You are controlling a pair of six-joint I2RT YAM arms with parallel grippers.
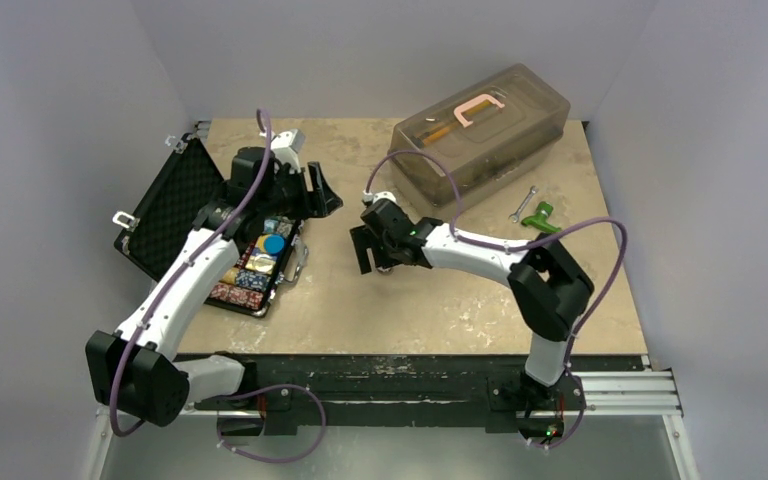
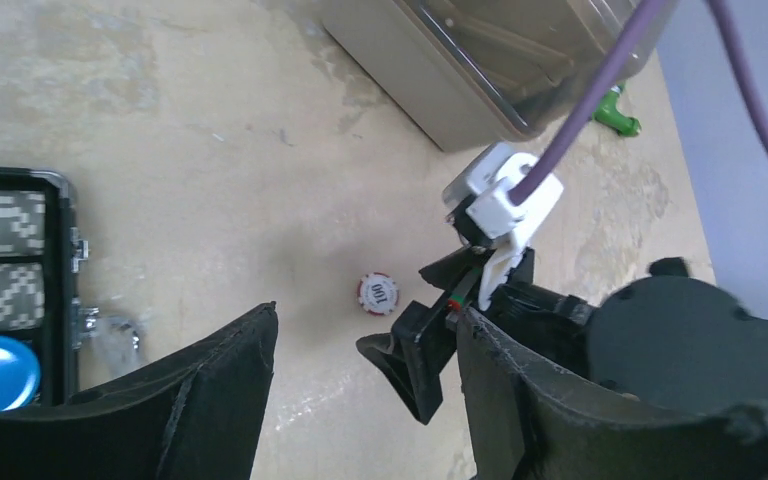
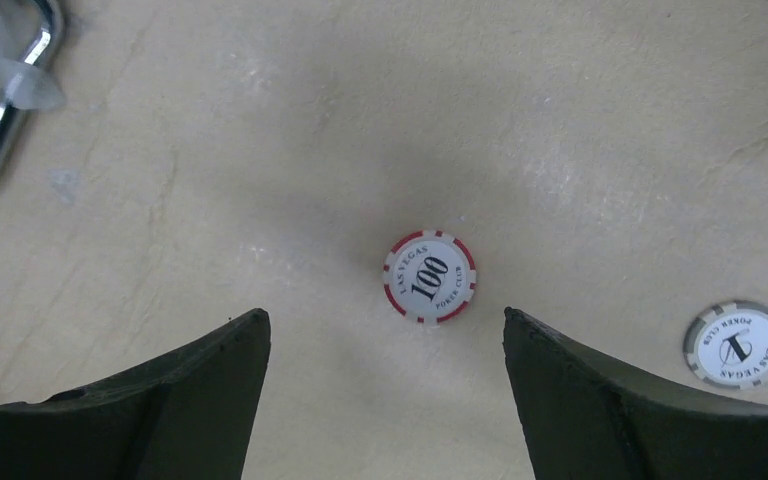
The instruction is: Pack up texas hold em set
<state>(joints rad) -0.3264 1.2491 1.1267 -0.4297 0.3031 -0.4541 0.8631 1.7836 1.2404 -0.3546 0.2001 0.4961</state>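
Observation:
The black briefcase lies open at the left, with rows of chips and a blue disc in its tray. A loose red-and-white "100" chip lies flat on the table just ahead of my right gripper, which is open with only bare table between its fingers. A grey-and-white chip lies to its right. My left gripper is open and empty. It hangs above the case's right edge and looks across at the same chip and the right gripper's fingers.
A translucent grey tub with a pink handle stands at the back right. A wrench and a green-handled tool lie in front of it. The case's metal handle shows left of the chips.

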